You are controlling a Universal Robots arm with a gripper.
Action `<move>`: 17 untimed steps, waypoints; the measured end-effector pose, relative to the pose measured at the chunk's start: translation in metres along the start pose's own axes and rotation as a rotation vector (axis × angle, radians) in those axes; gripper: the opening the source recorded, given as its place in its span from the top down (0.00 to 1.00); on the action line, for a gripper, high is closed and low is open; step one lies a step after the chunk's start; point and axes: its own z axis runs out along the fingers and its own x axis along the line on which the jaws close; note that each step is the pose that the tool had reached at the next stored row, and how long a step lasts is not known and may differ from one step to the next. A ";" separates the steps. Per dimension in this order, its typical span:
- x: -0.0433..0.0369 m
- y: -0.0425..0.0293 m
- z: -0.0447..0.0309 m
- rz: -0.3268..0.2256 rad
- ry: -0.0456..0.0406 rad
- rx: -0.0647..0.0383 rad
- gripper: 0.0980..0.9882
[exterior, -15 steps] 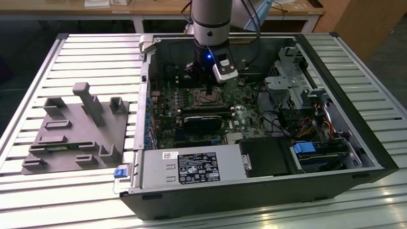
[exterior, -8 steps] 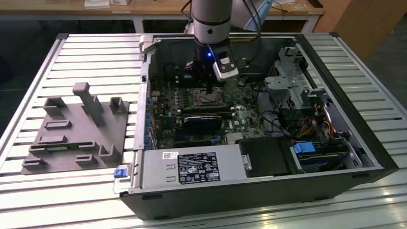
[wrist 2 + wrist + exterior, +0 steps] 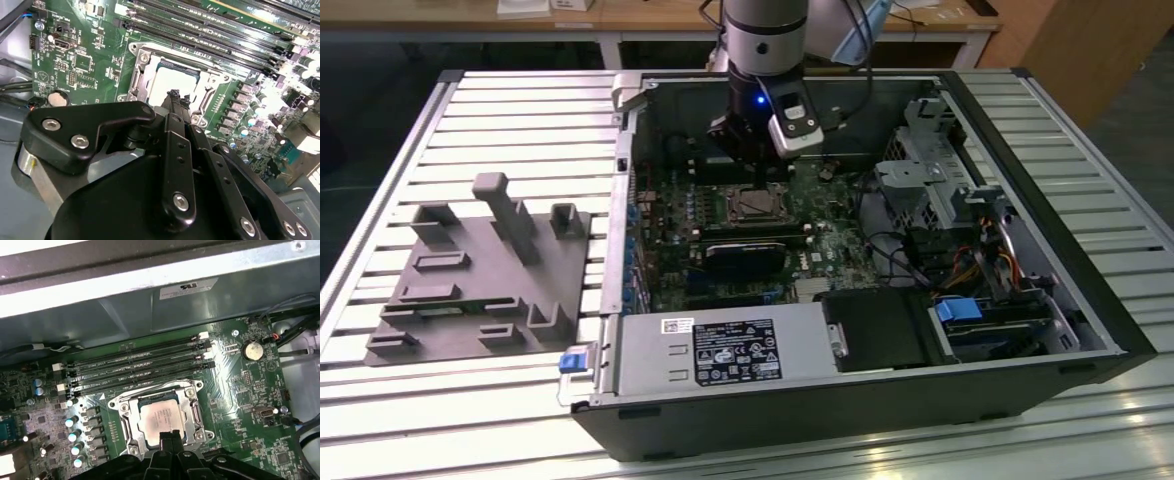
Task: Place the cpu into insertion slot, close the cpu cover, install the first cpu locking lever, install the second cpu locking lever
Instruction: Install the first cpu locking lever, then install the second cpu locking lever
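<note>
The cpu (image 3: 161, 416) lies flat in the insertion slot (image 3: 131, 431), just beside the long black memory slots (image 3: 135, 367) on the green circuit board (image 3: 240, 390). The cpu cover (image 3: 192, 412) frames it, lying down around the chip. The gripper (image 3: 178, 98) hangs just over the cpu's near edge, its fingers (image 3: 173, 95) together, clamped on nothing.

cpu (image 3: 159, 415): dull silver-grey | cpu cover (image 3: 194, 412): silvery | circuit board (image 3: 240, 385): green | memory slots (image 3: 135, 367): black | fingers (image 3: 173, 97): black | bench (image 3: 480, 110): pale ribbed slats
</note>
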 end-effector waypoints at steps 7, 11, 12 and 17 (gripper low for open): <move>0.0000 0.0000 -0.0005 0.000 0.0000 0.000 1.00; 0.0000 -0.0001 -0.0007 0.000 0.0000 0.000 1.00; -0.0001 -0.0005 -0.0008 0.000 0.0001 0.000 1.00; -0.0012 -0.0046 -0.0008 0.000 0.0000 0.000 1.00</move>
